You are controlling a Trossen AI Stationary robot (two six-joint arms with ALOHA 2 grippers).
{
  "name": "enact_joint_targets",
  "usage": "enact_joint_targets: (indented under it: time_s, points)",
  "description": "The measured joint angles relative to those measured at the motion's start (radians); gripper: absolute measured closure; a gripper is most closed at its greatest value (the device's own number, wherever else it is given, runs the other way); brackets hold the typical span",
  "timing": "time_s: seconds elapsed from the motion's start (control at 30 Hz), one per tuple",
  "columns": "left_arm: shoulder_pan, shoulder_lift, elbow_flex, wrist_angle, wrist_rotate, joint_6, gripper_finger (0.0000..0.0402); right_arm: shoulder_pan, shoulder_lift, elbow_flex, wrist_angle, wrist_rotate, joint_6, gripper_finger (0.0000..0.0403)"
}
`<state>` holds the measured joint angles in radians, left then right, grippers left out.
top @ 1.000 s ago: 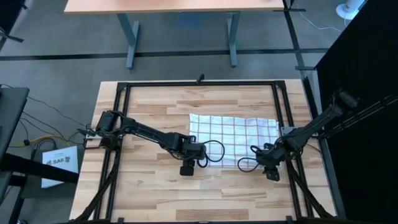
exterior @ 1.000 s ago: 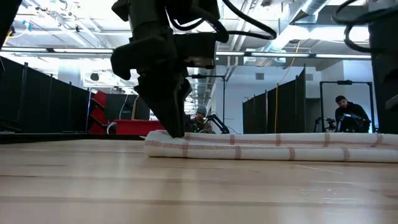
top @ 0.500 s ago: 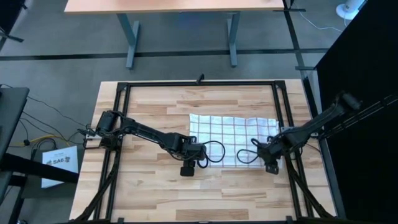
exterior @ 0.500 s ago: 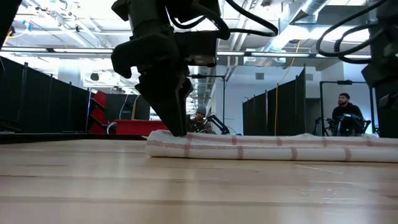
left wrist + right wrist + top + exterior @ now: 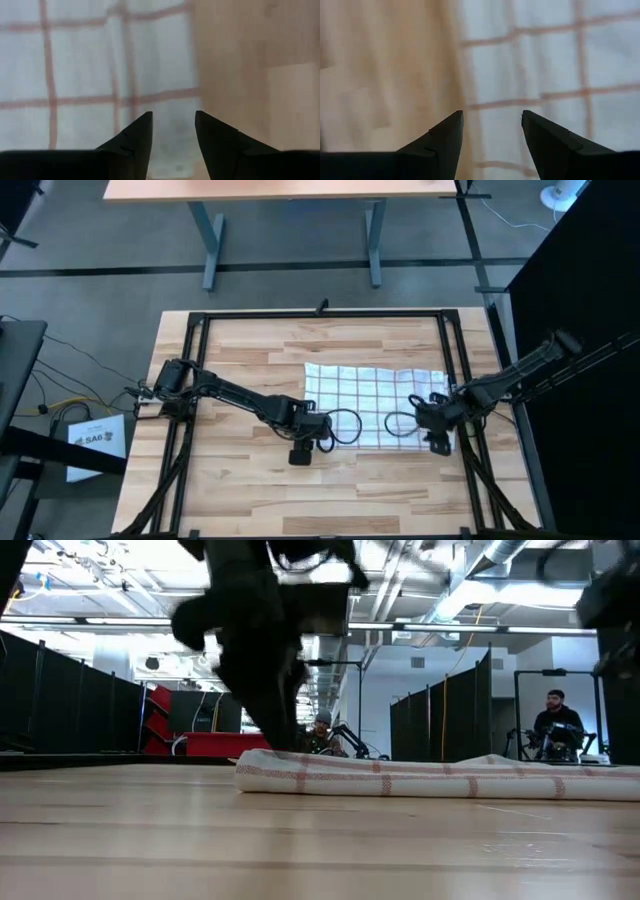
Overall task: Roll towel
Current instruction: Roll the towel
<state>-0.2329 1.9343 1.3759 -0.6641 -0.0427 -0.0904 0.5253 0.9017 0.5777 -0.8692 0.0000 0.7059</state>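
Note:
The white towel with a dark grid [image 5: 372, 402] lies on the table's right half. In the low view its near edge [image 5: 430, 778] forms a thick rolled or folded band. My left gripper [image 5: 308, 426] stands open at the towel's near left corner, fingers pointing down, over the cloth beside its edge [image 5: 173, 125]. My right gripper [image 5: 432, 420] is open over the towel's right edge [image 5: 492, 125], with cloth [image 5: 545, 75] on one side and bare wood on the other. My left gripper's open fingers [image 5: 280, 735] come down from above at the left end of the towel's rolled band [image 5: 262, 768]. I cannot tell whether they touch the cloth.
A black metal frame [image 5: 190, 320] runs around the table. Cable loops from the arms hang over the towel [image 5: 345, 423] [image 5: 400, 423]. There is bare wood [image 5: 230, 470] to the left and near side. A person [image 5: 553, 725] shows far behind the table.
My right gripper has moved from beyond the towel's near right corner toward the far edge, onto the towel's right edge. In the low view the right end of the towel's band now lies a little lower.

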Motion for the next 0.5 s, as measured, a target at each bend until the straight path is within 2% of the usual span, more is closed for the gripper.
enact_joint_targets:
  time_s: [0.1, 0.23, 0.5]
  points:
    - [-0.047, -0.006, 0.035, -0.003, -0.021, 0.048, 0.0267, 0.100, 0.014, 0.003, -0.010, 0.008, 0.030, 0.0212]
    - [-0.101, 0.025, 0.052, -0.023, -0.106, 0.092, 0.0267, 0.203, 0.084, -0.037, -0.013, 0.026, 0.133, 0.0212]
    - [-0.086, 0.139, 0.078, -0.034, -0.130, -0.002, 0.0267, 0.282, 0.264, -0.045, -0.001, 0.087, 0.184, 0.0212]
